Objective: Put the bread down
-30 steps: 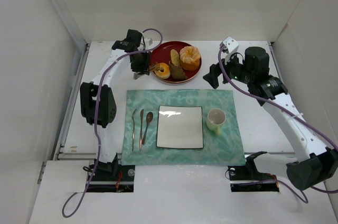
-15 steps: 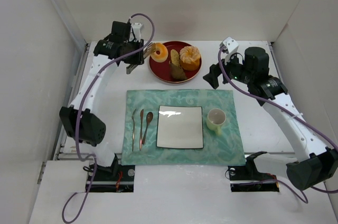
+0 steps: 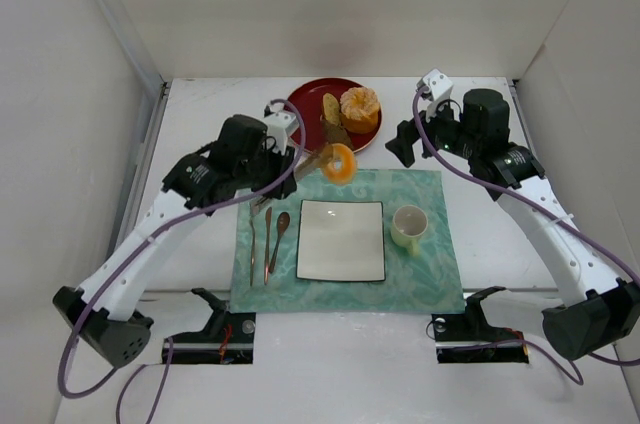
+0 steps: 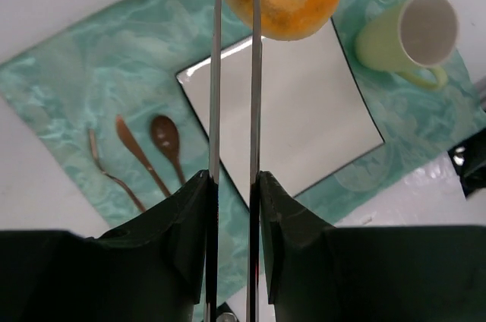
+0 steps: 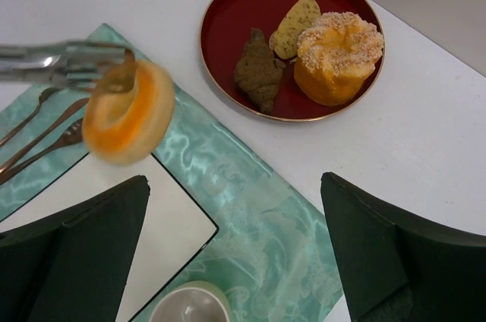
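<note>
From above, the left claw (image 3: 289, 185) is closed on the bread (image 3: 339, 162), pinching one side of the ring between its thin fingers. The bread hangs in the air, clear of the red dish (image 3: 305, 104) at the far side of the table, which holds the orange (image 3: 360, 109) and the brown slices. It sits over the far edge of the green mat (image 3: 430, 274), just short of the white plate (image 3: 341, 240). The right claw (image 3: 403, 144) waits to the right of the dish, well apart from the bread.

In the left wrist view, the two fingers (image 4: 217, 71) run almost parallel with a narrow gap and clamp the ring's wall at their tips. The plate lies bare below and beyond it. The cup (image 4: 410, 33) stands to one side of the plate and the spoon (image 4: 163, 138) lies on the mat to the other.

The right wrist view shows the bread held tilted on edge above the plate's far corner, touching nothing beneath it. The right claw's own jaws stand wide apart and hold nothing.

So the picking up looks done and the carry is well along. What seems left is to bring the bread over the middle of the plate, probably its target, lower it and let go.
</note>
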Available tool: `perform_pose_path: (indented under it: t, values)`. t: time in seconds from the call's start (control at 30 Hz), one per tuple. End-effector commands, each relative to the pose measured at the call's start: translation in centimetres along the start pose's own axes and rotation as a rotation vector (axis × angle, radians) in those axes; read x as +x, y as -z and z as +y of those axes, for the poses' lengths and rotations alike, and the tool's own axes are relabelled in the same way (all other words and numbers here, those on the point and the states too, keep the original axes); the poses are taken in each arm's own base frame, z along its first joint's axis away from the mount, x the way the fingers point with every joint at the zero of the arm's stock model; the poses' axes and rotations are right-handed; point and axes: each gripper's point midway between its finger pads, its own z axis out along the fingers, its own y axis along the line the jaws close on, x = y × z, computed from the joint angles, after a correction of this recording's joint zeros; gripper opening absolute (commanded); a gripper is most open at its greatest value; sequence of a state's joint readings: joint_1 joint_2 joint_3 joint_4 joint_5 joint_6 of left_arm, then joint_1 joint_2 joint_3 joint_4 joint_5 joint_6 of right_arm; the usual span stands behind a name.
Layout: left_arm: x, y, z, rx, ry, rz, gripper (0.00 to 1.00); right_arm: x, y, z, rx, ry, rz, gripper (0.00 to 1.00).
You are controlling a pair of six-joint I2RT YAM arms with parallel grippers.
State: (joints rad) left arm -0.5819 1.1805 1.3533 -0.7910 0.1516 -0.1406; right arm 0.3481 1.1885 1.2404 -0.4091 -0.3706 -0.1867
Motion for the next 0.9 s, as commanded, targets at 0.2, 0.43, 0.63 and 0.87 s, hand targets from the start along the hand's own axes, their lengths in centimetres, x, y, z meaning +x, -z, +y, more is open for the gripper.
perform_pose_path:
  t: [0.2,0.43,0.63,0.87]
  values:
    - [7.2,-1.8,-4.3,0.041,-0.006,0.128,0.1,-2.0,0.6,-0.7,0.049,0.03,-0.076,1.0]
    - [9.6,-3.5,-5.9,0.037,-0.028,0.214,0.1,-1.6,0.5,-0.8,0.057,0.027,-0.066,1.0]
    - [10.7,-4.0,-6.2,0.038,-0.028,0.241,0.11,-1.8,0.5,-0.9,0.058,0.03,-0.075,1.0]
    - [12.0,-4.5,-5.3,-0.008,-0.026,0.287,0.25,-2.1,0.8,-0.8,0.06,0.033,-0.083,1.0]
